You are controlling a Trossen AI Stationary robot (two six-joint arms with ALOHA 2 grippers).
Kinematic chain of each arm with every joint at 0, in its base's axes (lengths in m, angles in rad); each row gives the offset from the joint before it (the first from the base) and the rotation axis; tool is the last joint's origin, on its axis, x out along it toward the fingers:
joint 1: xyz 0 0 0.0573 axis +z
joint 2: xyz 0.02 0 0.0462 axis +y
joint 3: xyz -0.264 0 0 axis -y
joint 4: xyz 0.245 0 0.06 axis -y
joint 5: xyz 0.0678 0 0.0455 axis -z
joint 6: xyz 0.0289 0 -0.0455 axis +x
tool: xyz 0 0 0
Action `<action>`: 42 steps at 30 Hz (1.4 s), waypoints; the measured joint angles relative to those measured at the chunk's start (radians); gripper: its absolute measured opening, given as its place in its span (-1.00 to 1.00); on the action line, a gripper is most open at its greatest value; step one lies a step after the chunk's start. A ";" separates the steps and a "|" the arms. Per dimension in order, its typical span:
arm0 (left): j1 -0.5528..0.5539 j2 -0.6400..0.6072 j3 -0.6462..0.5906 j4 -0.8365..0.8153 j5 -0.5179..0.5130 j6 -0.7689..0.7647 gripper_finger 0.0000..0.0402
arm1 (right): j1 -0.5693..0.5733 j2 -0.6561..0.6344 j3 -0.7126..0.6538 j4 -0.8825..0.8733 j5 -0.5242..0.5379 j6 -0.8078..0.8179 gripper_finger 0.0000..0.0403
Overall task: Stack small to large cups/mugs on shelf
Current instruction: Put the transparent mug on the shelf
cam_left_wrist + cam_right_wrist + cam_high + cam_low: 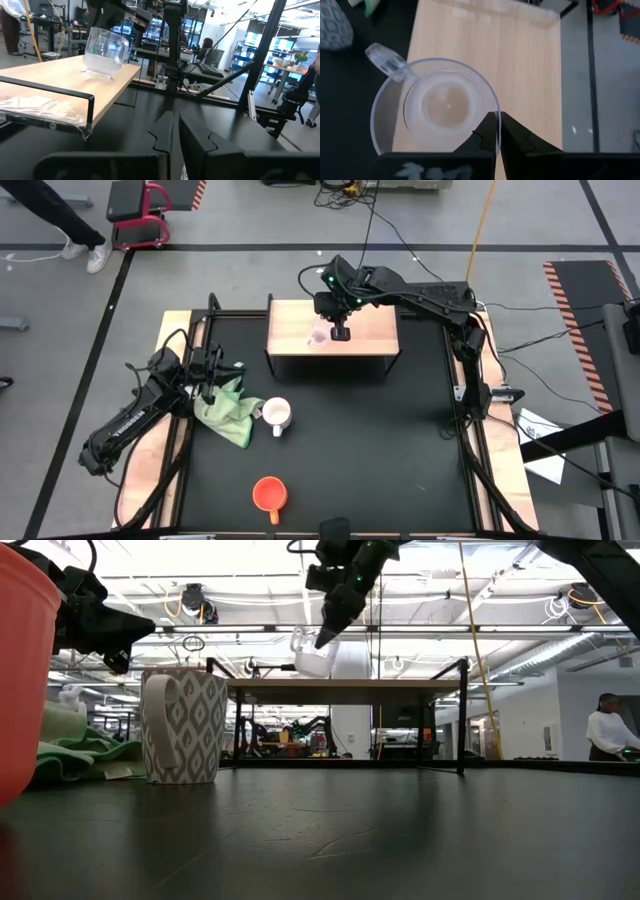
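The small clear glass cup [320, 336] is over the shelf's [365, 330] light wooden top, near its left part. My right gripper [340, 333] reaches down from above and is shut on it. In the low view the cup [313, 656] sits slightly tilted just at or above the shelf top [400, 690]. The white, grey-patterned mug [277, 415] stands on the black table. The orange mug [268, 493] stands upright near the near edge. My left gripper [213, 370] waits shut by the table's left side. My right gripper [496, 127] pinches the glass cup's rim [495, 107] on the side opposite its handle [387, 60], one finger inside the cup and one outside. The fingers come from above, pointing down. The cup hangs slightly tilted; whether its base touches the shelf top I cannot tell.
A crumpled green cloth [228, 408] lies between my left gripper and the white mug. The shelf stands at the table's far edge on black metal legs [462, 715]. Light wooden strips run along the table's sides. A person [610, 730] stands in the room beyond.
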 joint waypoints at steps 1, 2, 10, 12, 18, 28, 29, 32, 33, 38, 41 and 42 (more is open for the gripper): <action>0.000 0.000 0.000 0.000 0.000 0.000 -0.85 | 0.001 -0.003 0.000 -0.010 0.011 0.000 -1.00; 0.000 0.000 0.000 0.000 0.000 0.000 -0.85 | 0.002 -0.007 0.000 -0.021 0.025 0.000 -1.00; 0.000 0.000 0.000 0.000 0.000 0.008 -0.85 | 0.004 -0.014 -0.001 -0.038 0.055 -0.003 -1.00; 0.000 0.000 0.000 -0.001 0.000 0.008 -0.85 | 0.003 -0.014 -0.002 -0.041 0.055 -0.004 -1.00; 0.000 0.000 0.000 -0.006 0.000 0.008 -0.85 | 0.006 -0.014 -0.002 -0.071 0.088 -0.014 -1.00; 0.000 0.000 0.000 -0.006 0.000 0.009 -0.85 | 0.008 -0.014 -0.002 -0.091 0.136 -0.019 -1.00; 0.000 0.000 0.000 -0.006 0.000 0.009 -0.85 | 0.008 -0.014 -0.002 -0.091 0.136 -0.019 -1.00; 0.000 0.000 0.000 -0.006 0.000 0.009 -0.85 | 0.008 -0.014 -0.002 -0.090 0.136 -0.014 -1.00; 0.000 0.000 0.000 -0.006 0.000 0.008 -0.85 | 0.008 -0.014 -0.002 -0.089 0.136 -0.014 -1.00; 0.000 0.000 0.000 -0.008 0.000 0.008 -0.85 | 0.008 -0.013 -0.002 -0.080 0.134 -0.015 -0.94; 0.000 0.000 0.000 -0.011 0.000 0.012 -0.85 | 0.008 -0.012 -0.003 -0.081 0.134 -0.016 -0.87; 0.000 0.000 0.000 -0.011 0.000 0.014 -0.85 | 0.008 -0.012 -0.003 -0.081 0.134 -0.016 -0.85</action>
